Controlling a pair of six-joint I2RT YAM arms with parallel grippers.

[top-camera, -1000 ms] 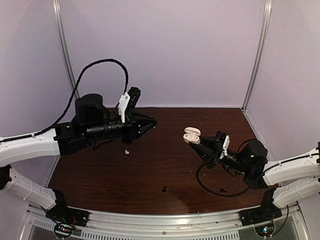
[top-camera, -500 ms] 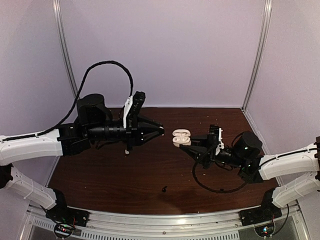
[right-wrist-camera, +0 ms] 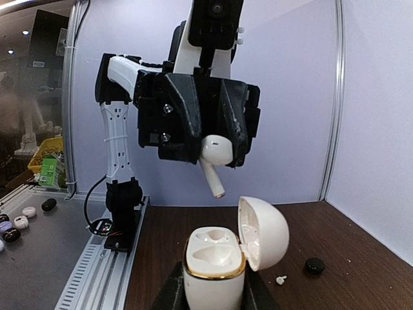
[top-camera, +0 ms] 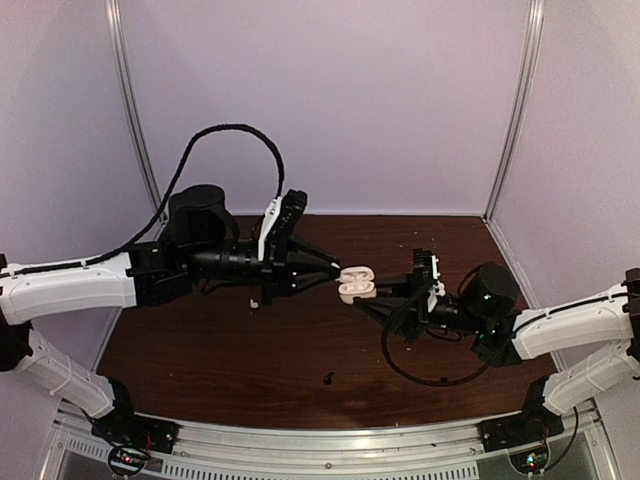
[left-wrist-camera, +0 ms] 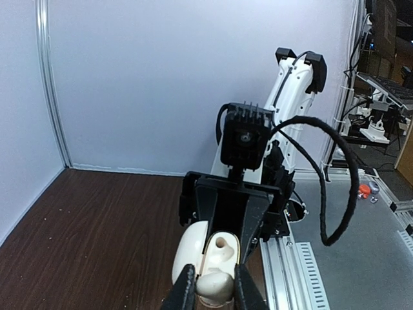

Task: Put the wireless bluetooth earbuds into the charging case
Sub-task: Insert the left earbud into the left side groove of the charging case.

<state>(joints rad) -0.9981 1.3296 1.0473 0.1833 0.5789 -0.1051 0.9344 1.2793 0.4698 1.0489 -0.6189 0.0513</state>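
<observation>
The white charging case (right-wrist-camera: pixel 214 261) stands upright with its lid (right-wrist-camera: pixel 266 232) swung open to the right, and my right gripper (right-wrist-camera: pixel 213 290) is shut on its base. Both sockets in it look empty. My left gripper (right-wrist-camera: pixel 216 152) is shut on a glossy white earbud (right-wrist-camera: pixel 213 150), whose stem points down just above the case. From above, the left gripper (top-camera: pixel 335 277) and the right gripper (top-camera: pixel 366 296) meet at the case (top-camera: pixel 355 284) in mid-air over the table. In the left wrist view the earbud (left-wrist-camera: pixel 215 284) sits between my fingers, right in front of the open case (left-wrist-camera: pixel 218 248).
A small black earbud (top-camera: pixel 328 378) lies on the brown table (top-camera: pixel 220 350) near the front. A tiny white piece (top-camera: pixel 254 302) lies under the left arm. Another black bud (right-wrist-camera: pixel 314 265) lies right of the case. The right arm's cable (top-camera: pixel 430 378) loops low. Purple walls enclose three sides.
Both arms have closed in toward the middle. The left gripper brought the white earbud rightward and the right gripper carried the open case leftward, so they now meet.
</observation>
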